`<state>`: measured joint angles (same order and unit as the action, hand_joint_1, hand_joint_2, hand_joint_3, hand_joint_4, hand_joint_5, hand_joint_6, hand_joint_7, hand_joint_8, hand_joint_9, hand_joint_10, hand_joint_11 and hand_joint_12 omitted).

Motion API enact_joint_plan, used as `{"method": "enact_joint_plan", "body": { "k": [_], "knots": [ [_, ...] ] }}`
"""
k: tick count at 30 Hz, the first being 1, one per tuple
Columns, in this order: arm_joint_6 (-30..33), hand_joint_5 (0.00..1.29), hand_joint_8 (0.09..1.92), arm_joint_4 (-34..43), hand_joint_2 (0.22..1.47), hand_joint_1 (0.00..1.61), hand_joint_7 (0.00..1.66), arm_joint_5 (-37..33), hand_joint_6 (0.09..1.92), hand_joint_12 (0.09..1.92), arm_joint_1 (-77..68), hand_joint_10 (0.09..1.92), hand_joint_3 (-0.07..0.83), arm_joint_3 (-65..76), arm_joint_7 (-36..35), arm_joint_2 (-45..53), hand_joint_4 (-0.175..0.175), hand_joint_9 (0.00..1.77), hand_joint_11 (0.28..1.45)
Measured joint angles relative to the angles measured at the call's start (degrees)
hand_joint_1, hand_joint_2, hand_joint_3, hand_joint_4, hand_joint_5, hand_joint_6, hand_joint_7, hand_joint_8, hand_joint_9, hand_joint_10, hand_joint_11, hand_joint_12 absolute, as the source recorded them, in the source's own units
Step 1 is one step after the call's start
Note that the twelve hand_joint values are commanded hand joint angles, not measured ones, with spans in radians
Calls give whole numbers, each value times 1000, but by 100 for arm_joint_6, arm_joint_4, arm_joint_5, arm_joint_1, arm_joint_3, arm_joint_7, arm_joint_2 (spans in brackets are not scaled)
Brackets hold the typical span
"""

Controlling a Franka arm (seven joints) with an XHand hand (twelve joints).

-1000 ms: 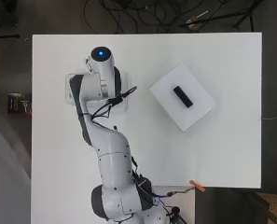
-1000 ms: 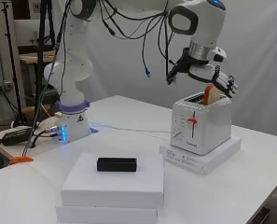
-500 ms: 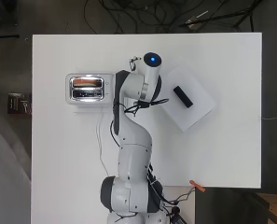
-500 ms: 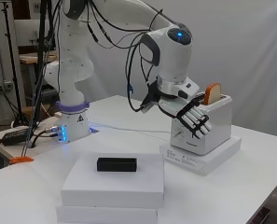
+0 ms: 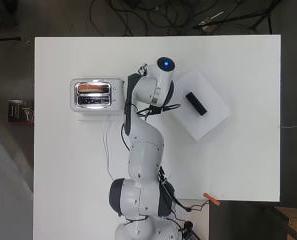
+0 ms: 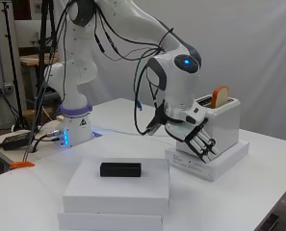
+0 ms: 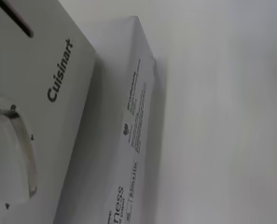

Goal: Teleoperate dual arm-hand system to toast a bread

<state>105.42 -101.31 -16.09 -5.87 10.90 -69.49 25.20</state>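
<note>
Hand [image 6: 198, 140] angled down beside toaster [image 6: 223, 126], fingers loosely extended, empty.

The table [image 5: 238, 170] is seen from straight above in the overhead view, the arm's base at the bottom. It is viewed at a downward slant from one side in the side view. The toaster [image 5: 93, 94] is shared by both, and is shown very close in the wrist view.
</note>
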Motion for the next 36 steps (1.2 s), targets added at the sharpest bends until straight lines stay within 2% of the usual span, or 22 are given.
{"method": "enact_joint_plan", "body": {
  "k": [3,7,8,9,11,14,15,18,19,20,22,25,26,27,28,29,30,31,32,33,34,36],
  "knots": [
    [-17,418,87,-14,959,41,291,-39,87,87,40,87,3,-28,-125,139,6,521,525],
    [-14,336,87,-146,997,86,405,-251,87,87,147,87,2,2,-653,276,-44,963,762],
    [27,324,87,-204,1010,106,458,-291,87,150,173,104,2,14,-753,309,-51,1039,791],
    [82,310,87,-284,1027,131,517,-324,87,335,193,175,0,23,-823,332,-59,1078,764],
    [177,289,87,-449,1046,158,603,-357,87,700,219,430,-2,38,-914,338,-69,1040,660],
    [259,217,87,-571,1066,179,902,-416,87,1148,250,1119,-1,58,-1009,355,-87,936,586],
    [263,205,226,-573,1067,178,944,-444,87,1263,259,1285,-1,60,-980,380,-90,928,582],
    [345,212,1245,-573,1071,183,773,-404,87,1508,257,1637,1,32,-532,467,-84,928,587],
    [358,237,1467,-550,1079,200,726,-347,87,1550,252,1712,2,19,-367,497,-79,925,588],
    [348,257,1620,-518,1088,216,709,-317,87,1603,255,1777,2,13,-257,517,-75,935,604],
    [276,286,1795,-439,1105,229,715,-332,87,1697,277,1874,2,1,-229,517,-76,968,636],
    [304,306,1862,-393,1117,210,721,-241,87,1720,272,1914,2,-37,-338,376,-78,984,638],
    [314,324,1842,-401,1120,177,723,-219,87,1700,269,1901,2,-52,-307,338,-74,981,629],
    [326,344,1748,-399,1123,128,731,-235,87,1663,272,1850,1,-66,-263,288,-71,977,617],
    [338,351,1343,-377,1112,74,713,-274,87,1404,272,1576,-1,-87,-234,201,-65,920,579],
    [327,332,835,-310,1071,38,566,-292,87,940,278,1056,-5,-109,-240,80,-44,724,494],
    [303,311,456,-216,1032,18,397,-256,87,548,274,613,-5,-142,-254,-50,-16,498,424],
    [293,289,232,-98,1005,8,289,-146,87,295,262,331,-4,-180,-240,-158,1,364,393],
    [295,275,114,44,991,3,231,29,87,154,250,177,-2,-222,-176,-270,12,296,380],
    [294,274,87,183,985,1,204,231,87,87,246,98,0,-249,-88,-402,19,267,378],
    [273,312,87,293,989,0,263,425,87,87,241,87,2,-280,-7,-565,27,329,392],
    [231,328,87,353,986,0,253,844,87,87,196,87,-1,-410,231,-996,42,375,426]
  ]
}}
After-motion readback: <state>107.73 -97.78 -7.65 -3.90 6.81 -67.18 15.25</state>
